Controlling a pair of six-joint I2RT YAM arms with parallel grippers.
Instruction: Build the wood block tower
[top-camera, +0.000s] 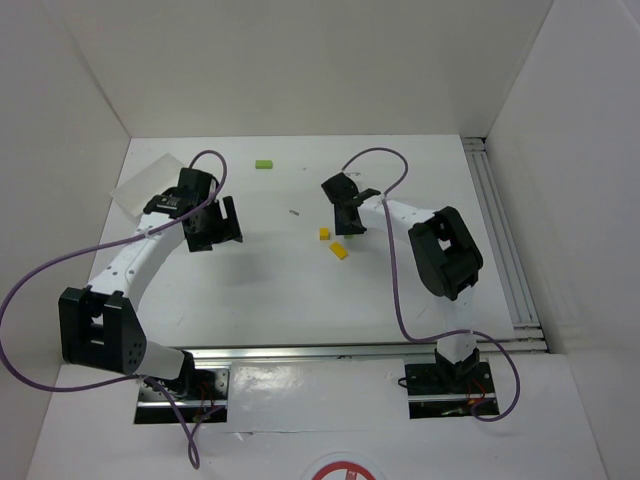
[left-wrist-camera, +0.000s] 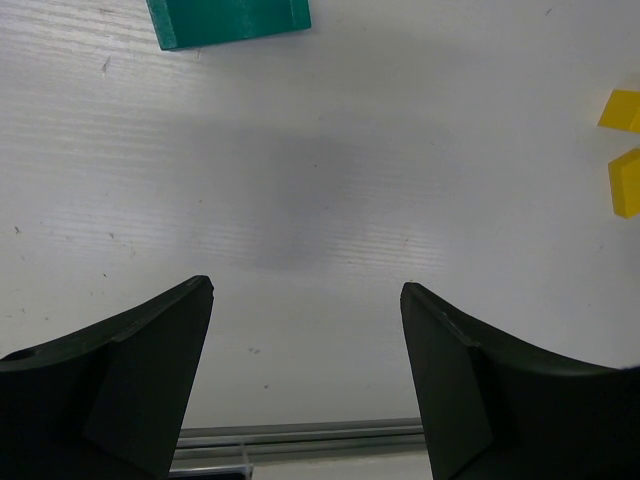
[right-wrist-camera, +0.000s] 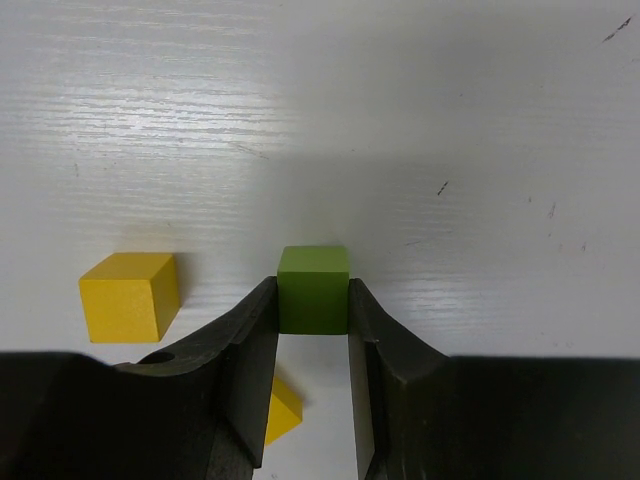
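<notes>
My right gripper (right-wrist-camera: 313, 300) is shut on a green cube (right-wrist-camera: 313, 288), one finger on each side of it; I cannot tell whether the cube touches the table. A yellow cube (right-wrist-camera: 130, 295) lies to its left, and a second yellow block (right-wrist-camera: 278, 408) shows between the fingers. In the top view both yellow blocks (top-camera: 324, 233) (top-camera: 339, 250) lie just below the right gripper (top-camera: 350, 215). My left gripper (left-wrist-camera: 307, 290) (top-camera: 222, 228) is open and empty. The teal piece (left-wrist-camera: 228, 20) lies at the top edge of the left wrist view; the top view hides it.
Another light green block (top-camera: 263, 164) lies alone at the back of the table. A translucent sheet (top-camera: 145, 180) lies at the back left, by the left arm. White walls enclose the table; a metal rail (top-camera: 505, 250) runs along the right side.
</notes>
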